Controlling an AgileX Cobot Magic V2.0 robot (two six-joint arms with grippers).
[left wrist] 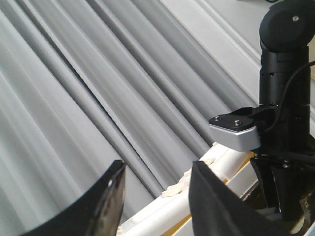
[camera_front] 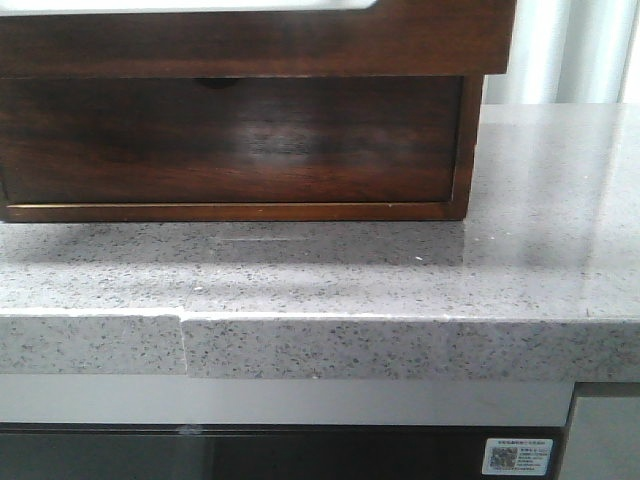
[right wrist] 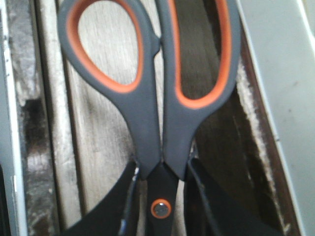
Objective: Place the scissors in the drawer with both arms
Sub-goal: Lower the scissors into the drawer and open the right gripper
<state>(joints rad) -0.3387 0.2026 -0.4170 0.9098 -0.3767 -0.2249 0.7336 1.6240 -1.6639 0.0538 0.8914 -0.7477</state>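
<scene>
The scissors [right wrist: 147, 113], grey-handled with orange-lined loops, fill the right wrist view. My right gripper [right wrist: 162, 169] is shut on them just above the orange pivot, loops pointing away from the fingers. Pale and dark wooden boards [right wrist: 98, 137] lie behind them. In the front view the drawer [camera_front: 250, 45] juts out at the top of the wooden box, dark reddish-brown with white along its upper edge; neither gripper shows there. My left gripper [left wrist: 157, 167] is open and holds nothing, facing grey curtains.
Below the drawer sits a second wooden front [camera_front: 230, 140] with a small half-round notch. The box stands on a speckled grey stone counter [camera_front: 400, 270]. The other black arm [left wrist: 283, 98] and white rails [left wrist: 197, 196] show in the left wrist view.
</scene>
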